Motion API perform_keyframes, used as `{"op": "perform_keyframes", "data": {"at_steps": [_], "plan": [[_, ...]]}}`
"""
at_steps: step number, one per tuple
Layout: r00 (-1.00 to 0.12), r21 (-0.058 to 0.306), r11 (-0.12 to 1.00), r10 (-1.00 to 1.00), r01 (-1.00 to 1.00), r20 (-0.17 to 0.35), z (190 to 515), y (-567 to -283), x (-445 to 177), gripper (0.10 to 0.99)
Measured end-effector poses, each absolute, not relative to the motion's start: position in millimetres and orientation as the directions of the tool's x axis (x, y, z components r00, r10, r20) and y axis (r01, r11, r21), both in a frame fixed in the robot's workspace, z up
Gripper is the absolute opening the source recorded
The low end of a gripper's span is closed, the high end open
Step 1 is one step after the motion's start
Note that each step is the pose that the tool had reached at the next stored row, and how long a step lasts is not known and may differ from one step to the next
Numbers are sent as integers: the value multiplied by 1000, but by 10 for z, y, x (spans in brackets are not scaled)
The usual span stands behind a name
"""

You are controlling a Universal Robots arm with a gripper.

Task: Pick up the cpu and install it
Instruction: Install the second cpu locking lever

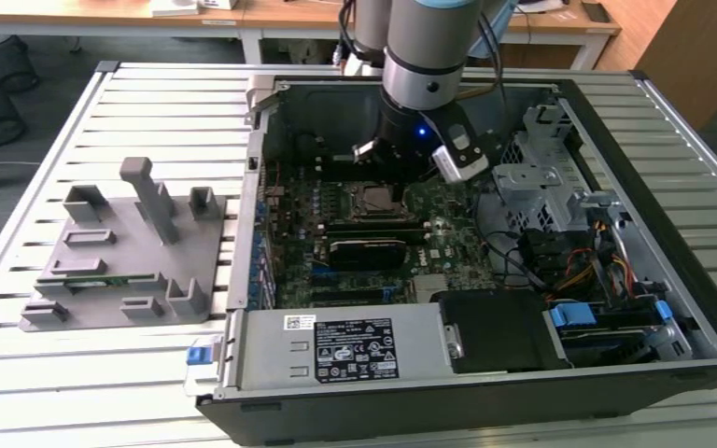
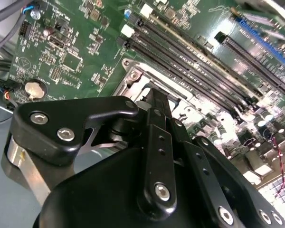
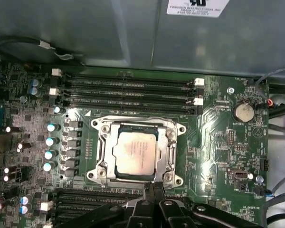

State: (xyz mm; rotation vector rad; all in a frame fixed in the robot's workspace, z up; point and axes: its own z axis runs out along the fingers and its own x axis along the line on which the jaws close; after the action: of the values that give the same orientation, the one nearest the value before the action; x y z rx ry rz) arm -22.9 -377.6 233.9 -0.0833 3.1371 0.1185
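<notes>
The cpu (image 3: 135, 152) lies flat inside the black socket, silver top up, with the metal frame (image 3: 100, 142) around it on the green motherboard (image 3: 218, 142). In the first wrist view my gripper (image 3: 152, 186) hovers just beside the socket's edge, its black fingers pressed together with nothing between them. The second wrist view has the gripper (image 2: 154, 95) tip over the socket (image 2: 133, 78) corner. In the exterior view the arm (image 1: 424, 84) reaches down into the open computer case (image 1: 695, 308) above the socket (image 1: 372, 199).
Memory slots (image 3: 128, 92) run alongside the socket, and capacitors (image 3: 50, 141) stand on its other side. A grey parts holder (image 1: 122, 252) with a green memory stick (image 1: 85, 277) sits on the exterior view's left. The power supply (image 1: 333, 345) and drive cage (image 1: 545, 187) crowd the case.
</notes>
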Motion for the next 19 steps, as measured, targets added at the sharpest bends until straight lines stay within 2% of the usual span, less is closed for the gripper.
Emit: {"op": "perform_keyframes", "data": {"at_steps": [19], "plan": [[-999, 75, 996, -53, -53, -5, 2337, -3902, -461, 106]]}}
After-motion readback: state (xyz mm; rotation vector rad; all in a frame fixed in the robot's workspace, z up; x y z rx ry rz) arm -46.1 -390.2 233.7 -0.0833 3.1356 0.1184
